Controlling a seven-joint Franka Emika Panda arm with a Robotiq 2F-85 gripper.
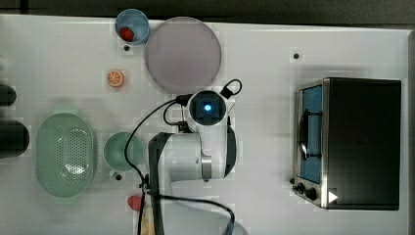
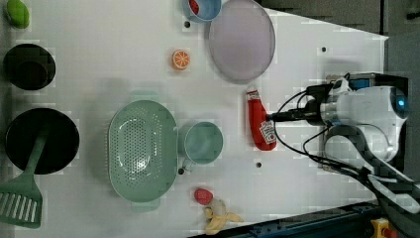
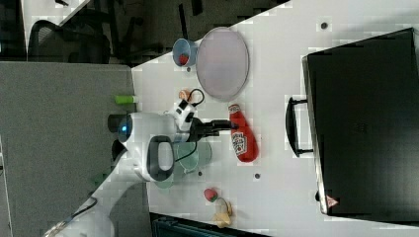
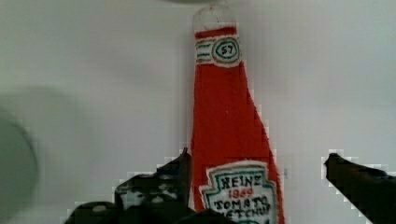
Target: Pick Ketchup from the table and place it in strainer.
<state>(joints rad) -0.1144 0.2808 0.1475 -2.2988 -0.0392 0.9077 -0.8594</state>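
The Ketchup (image 2: 260,121) is a slim red bottle with a white cap, lying flat on the white table between the lilac plate and the green cup. It also appears in the right view (image 3: 243,134) and the wrist view (image 4: 229,121). My gripper (image 4: 258,158) hangs just above it, open, with one finger on each side of the bottle's labelled lower body and the bottle closer to one finger. In the left view the gripper (image 2: 277,116) sits over the bottle's side. The strainer (image 1: 64,154), a pale mint oval basket with a dotted bottom (image 2: 142,148), is empty.
A grey-lilac plate (image 1: 183,54) lies beyond the bottle's cap. A round green cup (image 1: 122,151) stands between strainer and bottle. Around these are a blue cup with red fruit (image 1: 132,27), an orange slice (image 1: 116,78), a toaster oven (image 1: 352,142), a strawberry (image 2: 203,196), a banana (image 2: 220,218) and black bowls (image 2: 42,141).
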